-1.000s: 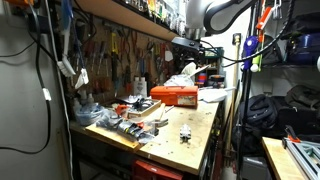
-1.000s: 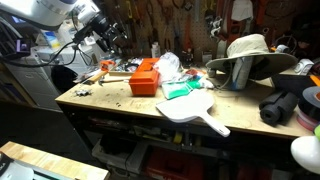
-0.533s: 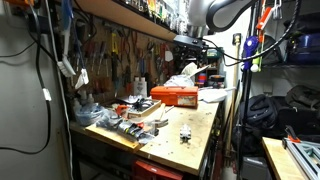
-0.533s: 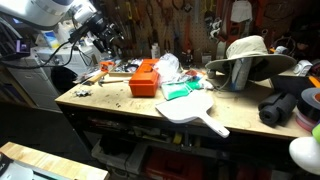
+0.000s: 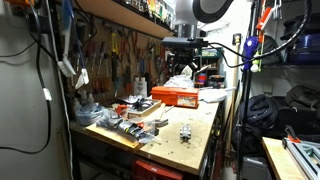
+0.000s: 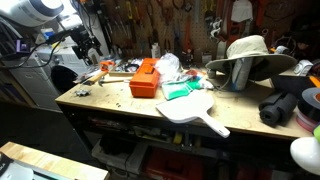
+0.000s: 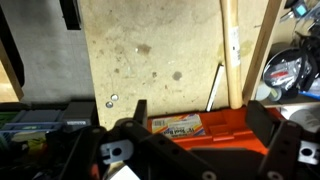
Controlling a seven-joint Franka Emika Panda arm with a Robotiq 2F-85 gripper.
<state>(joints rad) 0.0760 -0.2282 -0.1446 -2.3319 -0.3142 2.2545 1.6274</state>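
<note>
Two fingers of the black Robotiq gripper (image 7: 190,125) stand spread apart in the wrist view, with nothing between them; below lies the bare pale wooden benchtop (image 7: 150,50). Compared with a second ago, the arm has swung: in an exterior view the gripper (image 5: 186,58) now hangs straighter and more squarely above the flat orange plastic case (image 5: 174,96), where earlier it sat a little further toward the shelving. In an exterior view the gripper (image 6: 86,42) has moved across, lower above the clutter. It touches nothing.

Around the orange case, the rest looks unmoved: the crumpled white plastic bag (image 6: 168,66) sits just behind it, the green cloth (image 6: 182,90) just beside it, the white paddle-shaped board (image 6: 192,107) nearer the front edge, and the tan wide-brimmed hat (image 6: 250,50) well apart toward the far end. In the wrist view the case's orange edge (image 7: 215,135) shows close by the fingers, with a printed label (image 7: 176,125) upon it.
</note>
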